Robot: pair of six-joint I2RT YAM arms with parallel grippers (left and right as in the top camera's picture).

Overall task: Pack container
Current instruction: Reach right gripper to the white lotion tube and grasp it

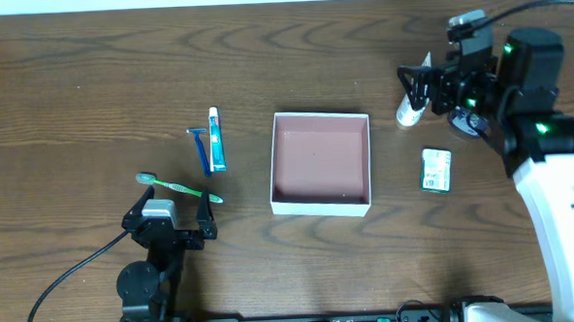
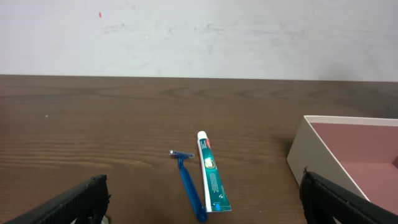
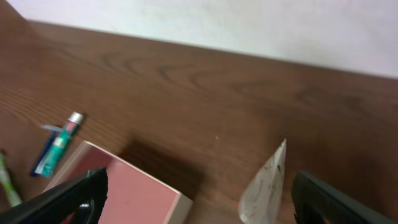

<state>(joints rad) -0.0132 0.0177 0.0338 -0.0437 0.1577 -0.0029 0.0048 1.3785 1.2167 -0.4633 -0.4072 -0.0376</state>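
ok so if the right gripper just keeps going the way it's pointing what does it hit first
Most likely the white tube, which the wrist view shows standing between the open fingers of the right gripper. The container lies farther on, off to one side. How close the tube is remains unclear.

Right gripper: dark blurred fingers in lower corners of frame, spread wide. White tube between them, nearer right-hand finger, crimped end up. Container corner at lower left, pinkish floor, white wall. Toothpaste tube and blue razor side by side at left. Green toothbrush at left edge. Brown wood table; pale wall along top.
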